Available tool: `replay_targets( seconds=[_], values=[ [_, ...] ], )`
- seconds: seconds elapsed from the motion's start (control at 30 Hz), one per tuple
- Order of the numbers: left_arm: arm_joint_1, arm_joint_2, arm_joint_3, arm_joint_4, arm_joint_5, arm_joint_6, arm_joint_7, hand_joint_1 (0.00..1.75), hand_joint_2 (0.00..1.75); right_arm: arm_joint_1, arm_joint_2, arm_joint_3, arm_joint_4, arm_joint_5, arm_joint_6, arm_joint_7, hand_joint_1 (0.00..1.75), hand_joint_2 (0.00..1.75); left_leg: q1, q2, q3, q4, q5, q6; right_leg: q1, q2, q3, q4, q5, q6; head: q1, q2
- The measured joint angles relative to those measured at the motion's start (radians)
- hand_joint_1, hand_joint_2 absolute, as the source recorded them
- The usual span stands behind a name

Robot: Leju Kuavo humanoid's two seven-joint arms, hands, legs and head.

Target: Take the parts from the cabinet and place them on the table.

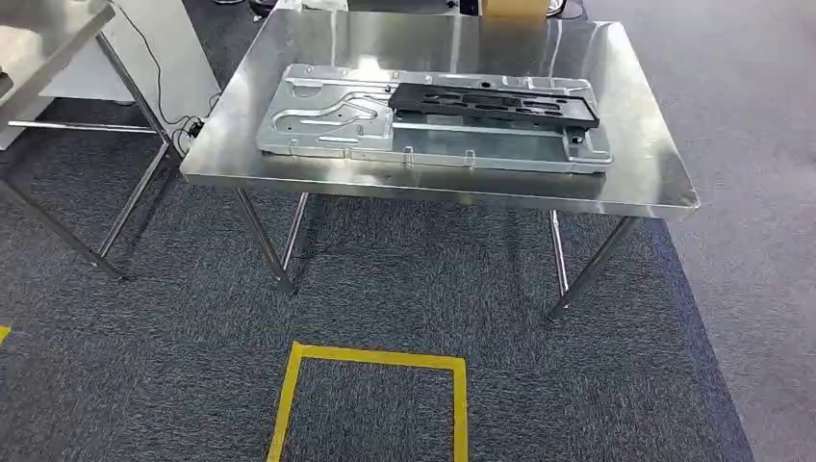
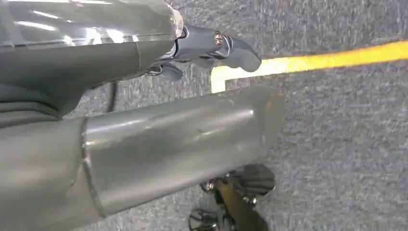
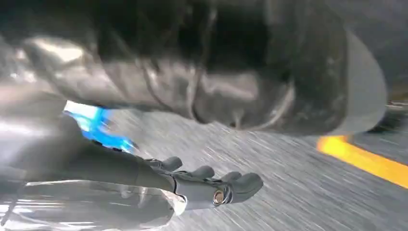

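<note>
Steel table (image 1: 635,144) ahead, already carrying two parts: large silver stamped panel (image 1: 327,120) lying flat along the near edge, black slotted bracket (image 1: 496,101) resting on top of it toward the right side. Both seem placed as the task asks. No cabinet to be seen from the head view, so impossible to say whether more parts wait there.

Left hand (image 2: 211,48) hanging over grey carpet (image 2: 337,144), fingers stretched out nearly straight, holding nothing. Right hand (image 3: 211,185) likewise hanging low over the floor, fingers extended and apart, nothing in it; right wrist picture smeared, so finer detail uncertain.

Likely risks from here: silver panel sits very close to the near edge, its front lip almost flush with it. A bump from the body or an arm during a turn or approach could push it, or knock the bracket off the panel, since nothing appears to fix one to the other. Adding another part would call for care: free surface remains mainly along the far edge and at the left and right ends, narrow beside the panel.

Room for moving: open carpet between robot and table, yellow floor marking (image 1: 370,361) just in front. Second steel table (image 1: 48,38) off the left corner, cable (image 1: 159,72) trailing between the two, a snag hazard on that side
</note>
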Motion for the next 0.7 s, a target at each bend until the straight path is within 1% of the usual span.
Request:
replay_targets(
  seconds=[0.03, 0.07, 0.1, 0.13, 0.17, 0.2, 0.23, 0.27, 0.3, 0.33, 0.37, 0.4, 0.43, 0.47, 0.5, 0.53, 0.57, 0.6, 0.63, 0.67, 0.7],
  values=[
    [0.001, 0.0, 0.0, 0.0, 0.0, 0.002, 0.002, 0.0, 0.0, 0.0, 0.004, -0.009, 0.003, -0.001, 0.009, 0.017, 0.0, 0.0, 0.007, 0.001, -0.009, 0.018, -0.021, -0.004, -0.001, -0.014, 0.001, -0.004, 0.005, -0.003, 0.0, 0.0],
    [0.002, -0.002, 0.0, 0.0, -0.002, 0.002, 0.004, 0.0, 0.0, -0.001, 0.008, -0.017, 0.003, -0.004, 0.017, 0.023, 0.0, 0.0, 0.009, 0.005, -0.03, 0.069, -0.067, -0.012, -0.001, -0.021, -0.004, -0.003, 0.009, -0.011, -0.001, 0.0],
    [0.002, -0.004, 0.0, 0.0, -0.007, 0.002, 0.007, 0.0, 0.0, -0.001, 0.013, -0.025, 0.004, -0.006, 0.022, 0.025, 0.0, 0.0, 0.012, 0.005, -0.06, 0.144, -0.111, -0.018, 0.0, -0.031, -0.009, 0.0, 0.01, -0.012, 0.0, 0.0],
    [0.002, -0.005, 0.0, 0.0, -0.006, 0.002, 0.008, 0.0, 0.0, -0.001, 0.02, -0.034, 0.005, -0.006, 0.027, 0.022, 0.0, 0.0, 0.015, 0.006, -0.095, 0.23, -0.153, -0.024, 0.0, -0.04, -0.017, 0.005, 0.011, -0.012, 0.0, 0.0],
    [0.002, -0.006, 0.0, 0.0, -0.008, 0.002, 0.008, 0.0, 0.0, -0.001, 0.021, -0.039, 0.005, -0.005, 0.029, 0.017, 0.0, 0.0, 0.017, 0.006, -0.118, 0.294, -0.174, -0.029, 0.001, -0.049, -0.024, 0.012, 0.011, -0.012, 0.0, 0.0],
    [0.004, -0.006, 0.0, -0.001, -0.009, 0.002, 0.008, 0.0, 0.0, -0.003, 0.023, -0.044, 0.005, 0.0, 0.031, 0.009, 0.0, 0.0, 0.019, 0.007, -0.122, 0.317, -0.172, -0.032, 0.001, -0.057, -0.03, 0.018, 0.011, -0.012, 0.0, 0.0],
    [0.005, -0.006, 0.0, -0.002, -0.01, 0.002, 0.008, 0.0, 0.0, -0.006, 0.024, -0.047, 0.005, 0.004, 0.031, -0.001, 0.0, 0.0, 0.021, 0.009, -0.102, 0.291, -0.148, -0.035, 0.0, -0.065, -0.034, 0.023, 0.009, -0.011, 0.0, 0.0],
    [0.006, -0.006, 0.0, -0.002, -0.011, 0.002, 0.007, 0.0, 0.0, -0.009, 0.026, -0.05, 0.005, 0.01, 0.033, -0.009, 0.0, 0.0, 0.024, 0.014, -0.061, 0.224, -0.11, -0.037, -0.001, -0.074, -0.037, 0.028, 0.008, -0.009, 0.0, 0.0],
    [0.005, -0.006, 0.0, -0.004, -0.014, 0.002, 0.007, 0.0, 0.0, -0.013, 0.029, -0.054, 0.005, 0.016, 0.035, -0.017, 0.0, 0.0, 0.025, 0.028, -0.004, 0.124, -0.069, -0.037, -0.001, -0.082, -0.039, 0.035, 0.005, -0.005, -0.001, 0.0],
    [0.003, -0.006, 0.0, -0.005, -0.017, 0.002, 0.007, 0.0, 0.0, -0.016, 0.031, -0.055, 0.005, 0.022, 0.037, -0.022, 0.0, 0.0, 0.025, 0.065, 0.042, 0.039, -0.057, -0.036, 0.001, -0.088, -0.04, 0.042, 0.001, 0.0, 0.0, 0.0],
    [-0.001, -0.01, 0.0, -0.005, -0.017, 0.001, 0.007, 0.0, 0.0, -0.017, 0.032, -0.055, 0.005, 0.028, 0.038, -0.026, 0.0, 0.0, 0.012, 0.086, 0.054, 0.026, -0.07, -0.023, 0.006, -0.095, -0.044, 0.044, 0.0, 0.005, -0.002, 0.0],
    [0.0, -0.01, 0.0, -0.008, -0.017, 0.002, 0.007, 0.0, 0.0, -0.018, 0.036, -0.056, 0.006, 0.031, 0.041, -0.027, 0.0, 0.0, 0.008, 0.079, 0.043, 0.034, -0.057, -0.011, 0.007, -0.102, -0.04, 0.045, -0.001, 0.009, 0.001, 0.0],
    [0.0, -0.014, 0.0, -0.009, -0.018, 0.002, 0.008, 0.0, 0.0, -0.021, 0.036, -0.057, 0.006, 0.032, 0.042, -0.028, 0.0, 0.0, 0.01, 0.073, 0.04, 0.019, -0.068, -0.006, 0.008, -0.11, -0.039, 0.049, -0.001, 0.014, 0.0, 0.0],
    [0.001, -0.014, 0.0, -0.01, -0.018, 0.002, 0.009, 0.0, 0.0, -0.026, 0.036, -0.058, 0.006, 0.036, 0.045, -0.027, 0.0, 0.0, 0.009, 0.06, 0.035, 0.024, -0.067, 0.0, 0.008, -0.119, -0.039, 0.046, 0.001, 0.019, 0.0, 0.0],
    [0.002, -0.016, 0.0, -0.01, -0.018, 0.002, 0.01, 0.0, 0.0, -0.028, 0.036, -0.059, 0.006, 0.04, 0.046, -0.026, 0.0, 0.0, 0.014, 0.05, 0.033, 0.017, -0.062, 0.008, 0.012, -0.129, -0.038, 0.046, 0.0, 0.027, 0.0, 0.0],
    [0.002, -0.022, 0.0, -0.01, -0.018, 0.002, 0.01, 0.0, 0.0, -0.029, 0.036, -0.059, 0.006, 0.043, 0.046, -0.025, 0.0, 0.0, 0.018, 0.041, 0.038, 0.012, -0.054, 0.019, 0.003, -0.089, -0.041, 0.061, -0.016, 0.036, 0.0, 0.0],
    [0.001, -0.024, 0.0, -0.011, -0.018, 0.002, 0.01, 0.0, 0.0, -0.029, 0.036, -0.06, 0.006, 0.044, 0.046, -0.026, 0.0, 0.0, 0.018, 0.034, 0.033, 0.011, -0.049, 0.027, 0.002, -0.049, -0.056, 0.091, -0.045, 0.039, 0.0, 0.0],
    [-0.001, -0.024, 0.0, -0.013, -0.018, 0.002, 0.01, 0.0, 0.0, -0.029, 0.036, -0.061, 0.006, 0.044, 0.046, -0.025, 0.0, 0.0, 0.017, 0.025, 0.027, 0.011, -0.045, 0.033, 0.001, -0.025, -0.091, 0.169, -0.097, 0.04, 0.0, 0.0],
    [-0.001, -0.024, 0.0, -0.013, -0.018, 0.002, 0.01, 0.0, 0.0, -0.028, 0.036, -0.062, 0.007, 0.044, 0.046, -0.025, 0.0, 0.0, 0.016, 0.017, 0.022, 0.012, -0.042, 0.038, 0.001, -0.018, -0.131, 0.257, -0.14, 0.041, 0.0, 0.0],
    [-0.001, -0.024, 0.0, -0.013, -0.018, 0.002, 0.01, 0.0, 0.0, -0.028, 0.036, -0.063, 0.008, 0.044, 0.046, -0.025, 0.0, 0.0, 0.014, 0.005, 0.017, 0.013, -0.039, 0.039, 0.002, -0.016, -0.165, 0.329, -0.165, 0.042, 0.0, 0.0],
    [0.001, -0.024, 0.0, -0.013, -0.018, 0.002, 0.01, 0.0, 0.0, -0.028, 0.036, -0.063, 0.008, 0.044, 0.046, -0.025, 0.0, 0.0, 0.013, -0.007, 0.014, 0.014, -0.038, 0.038, 0.002, -0.015, -0.182, 0.364, -0.165, 0.042, 0.0, 0.0]
  ],
)
